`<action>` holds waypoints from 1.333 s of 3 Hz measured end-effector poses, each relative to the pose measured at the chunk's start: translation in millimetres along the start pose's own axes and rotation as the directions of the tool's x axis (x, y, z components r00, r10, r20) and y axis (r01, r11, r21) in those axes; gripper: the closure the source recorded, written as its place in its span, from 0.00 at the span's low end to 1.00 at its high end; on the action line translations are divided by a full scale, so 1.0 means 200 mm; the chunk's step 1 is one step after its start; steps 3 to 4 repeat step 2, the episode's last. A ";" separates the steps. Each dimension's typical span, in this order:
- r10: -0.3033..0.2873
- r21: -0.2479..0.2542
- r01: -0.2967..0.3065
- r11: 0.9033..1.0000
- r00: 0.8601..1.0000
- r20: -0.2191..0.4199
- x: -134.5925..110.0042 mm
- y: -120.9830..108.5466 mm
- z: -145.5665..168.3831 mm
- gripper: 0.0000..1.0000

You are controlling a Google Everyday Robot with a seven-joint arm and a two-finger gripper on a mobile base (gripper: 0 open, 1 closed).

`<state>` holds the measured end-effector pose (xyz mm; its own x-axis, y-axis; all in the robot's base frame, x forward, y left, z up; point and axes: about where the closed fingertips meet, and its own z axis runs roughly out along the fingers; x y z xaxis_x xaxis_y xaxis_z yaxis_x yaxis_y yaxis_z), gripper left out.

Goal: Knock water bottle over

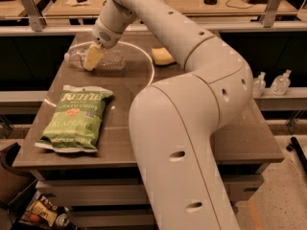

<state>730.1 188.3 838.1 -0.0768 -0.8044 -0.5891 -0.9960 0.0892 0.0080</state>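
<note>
The water bottle [103,60] is clear ribbed plastic and lies on its side at the far left of the brown table [249,143], its cap end [68,57] pointing left. My gripper [91,59] hangs from the white arm right over the bottle's left part, its cream-coloured fingers [93,55] pointing down and touching or just in front of the bottle. The part of the bottle behind the fingers is hidden.
A green chip bag [76,120] lies flat at the front left of the table. A yellow sponge [164,56] lies at the back middle. My arm's big white body [182,143] covers the table's middle and right. Two small pump-top bottles [271,84] stand on a shelf at right.
</note>
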 end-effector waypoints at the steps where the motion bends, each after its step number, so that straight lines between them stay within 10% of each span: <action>1: 0.000 -0.005 0.000 1.000 1.000 -0.002 0.00 0.00 0.02 0.00; 4: 0.000 -0.005 0.000 1.000 1.000 -0.002 0.00 0.00 0.02 0.00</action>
